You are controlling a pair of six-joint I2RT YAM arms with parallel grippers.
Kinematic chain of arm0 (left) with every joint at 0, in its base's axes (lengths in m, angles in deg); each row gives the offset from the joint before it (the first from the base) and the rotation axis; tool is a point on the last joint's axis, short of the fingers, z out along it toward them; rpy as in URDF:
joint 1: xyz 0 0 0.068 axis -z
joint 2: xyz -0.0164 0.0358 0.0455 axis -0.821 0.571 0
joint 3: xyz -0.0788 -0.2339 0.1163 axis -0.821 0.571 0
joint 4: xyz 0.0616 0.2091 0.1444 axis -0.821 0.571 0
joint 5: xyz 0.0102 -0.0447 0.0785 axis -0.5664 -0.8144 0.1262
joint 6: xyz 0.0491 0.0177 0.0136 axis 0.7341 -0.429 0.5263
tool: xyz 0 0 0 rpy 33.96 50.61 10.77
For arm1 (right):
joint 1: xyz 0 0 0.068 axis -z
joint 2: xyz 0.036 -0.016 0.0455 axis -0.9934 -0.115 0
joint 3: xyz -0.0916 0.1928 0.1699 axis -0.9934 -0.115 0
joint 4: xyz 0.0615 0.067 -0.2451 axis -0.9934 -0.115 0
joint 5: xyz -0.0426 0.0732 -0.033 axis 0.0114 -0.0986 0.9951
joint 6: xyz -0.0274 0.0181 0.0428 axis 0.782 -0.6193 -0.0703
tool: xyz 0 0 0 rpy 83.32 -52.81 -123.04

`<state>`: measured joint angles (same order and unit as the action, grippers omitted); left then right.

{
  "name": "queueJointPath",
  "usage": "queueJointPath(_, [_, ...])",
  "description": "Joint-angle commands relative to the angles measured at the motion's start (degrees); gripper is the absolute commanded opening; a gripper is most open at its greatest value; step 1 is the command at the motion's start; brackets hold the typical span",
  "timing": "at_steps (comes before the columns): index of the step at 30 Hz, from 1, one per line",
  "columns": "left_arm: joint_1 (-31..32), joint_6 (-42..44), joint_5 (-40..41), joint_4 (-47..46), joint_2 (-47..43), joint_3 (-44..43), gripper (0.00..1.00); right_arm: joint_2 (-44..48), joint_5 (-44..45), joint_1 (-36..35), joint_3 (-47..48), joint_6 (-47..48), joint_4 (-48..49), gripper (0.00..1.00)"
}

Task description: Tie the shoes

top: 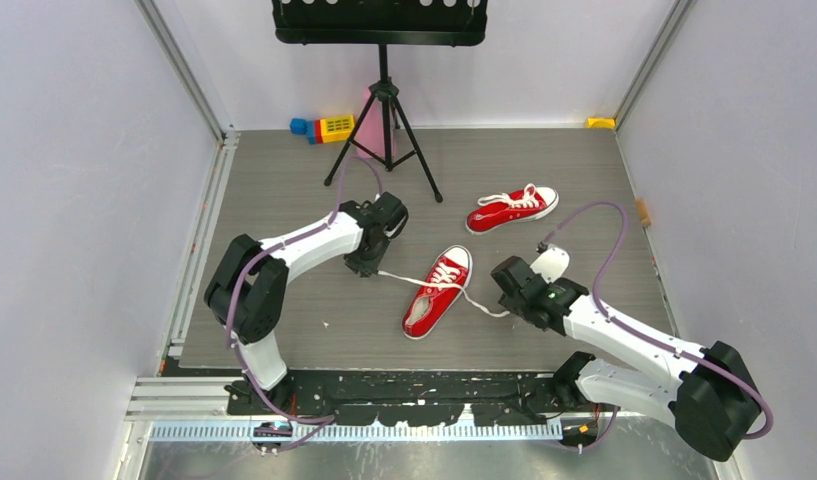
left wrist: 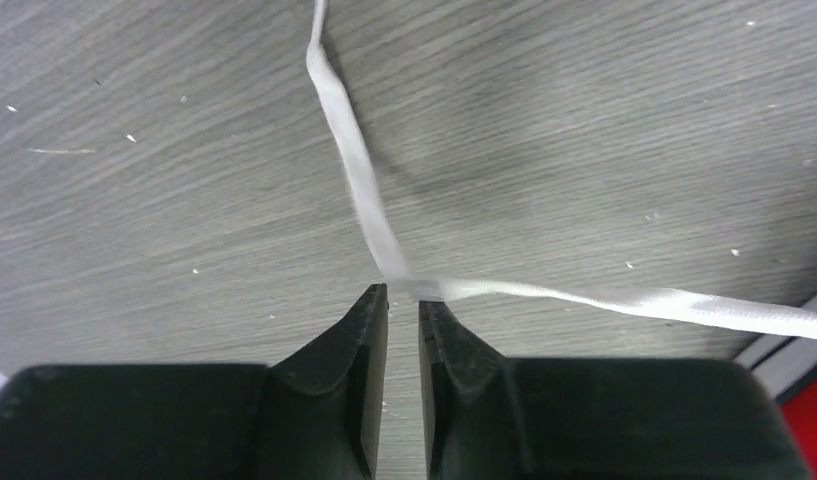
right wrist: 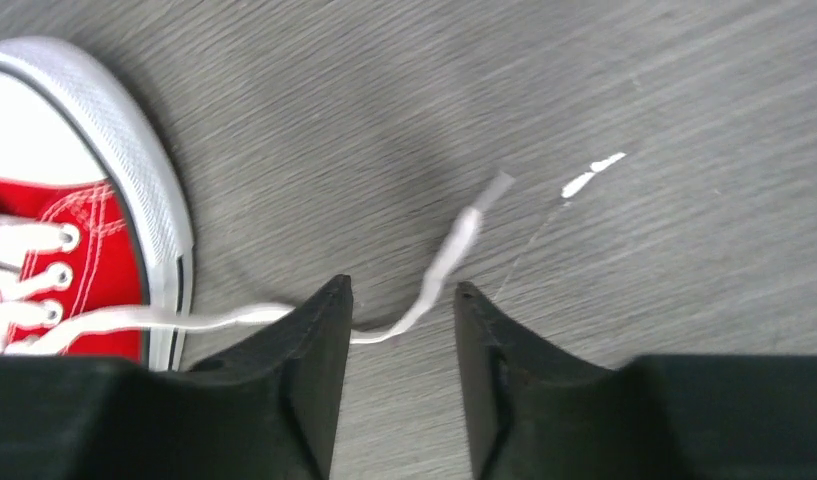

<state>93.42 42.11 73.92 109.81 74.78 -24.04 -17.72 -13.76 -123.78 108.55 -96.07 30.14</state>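
The white lace (left wrist: 356, 180) looks soft and light — better taken near its stiff tip. Left tool (left wrist: 404, 295) barely parted at it; right tool (right wrist: 402, 290) released — lace loose between.

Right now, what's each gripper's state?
Left gripper: slightly open, lace at its tips, not clamped.
Right gripper: open, lace end loose between its fingers.

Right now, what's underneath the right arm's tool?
A white lace from the nearer red shoe, over the grey table. The open tool hides a stretch of lace behind one finger.
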Motion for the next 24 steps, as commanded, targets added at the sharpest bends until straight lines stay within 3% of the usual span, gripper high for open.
queueJointPath(1, [0.2, -0.1, -4.8, -1.4, -5.2, 1.4, 0.24, 0.6, -6.1, 0.1, 3.1, 9.4, 5.5, 0.54])
queueJointPath(4, [0.1, -0.2, -10.1, -2.4, -7.0, 3.0, 0.28, 1.0, -10.9, 0.2, 2.5, 11.4, 8.7, 0.58])
queueJointPath(11, [2.7, -2.5, -19.7, -3.1, -12.8, 7.4, 0.30, -7.2, -24.6, -0.7, 0.5, 8.6, 24.2, 0.51])
queueJointPath(16, [3.6, -5.9, -29.7, -7.5, -19.8, 15.6, 0.29, -13.3, -26.3, -1.6, -1.3, 6.9, 32.7, 0.47])
queueJointPath(18, [3.9, -7.0, -30.7, -7.9, -20.8, 17.9, 0.28, -16.2, -27.7, -1.6, -1.1, 6.9, 35.1, 0.42])
queueJointPath(24, [6.9, -10.7, -34.6, -14.3, -20.9, 24.9, 0.27, -21.2, -28.3, -1.6, -0.2, 6.6, 40.0, 0.40])
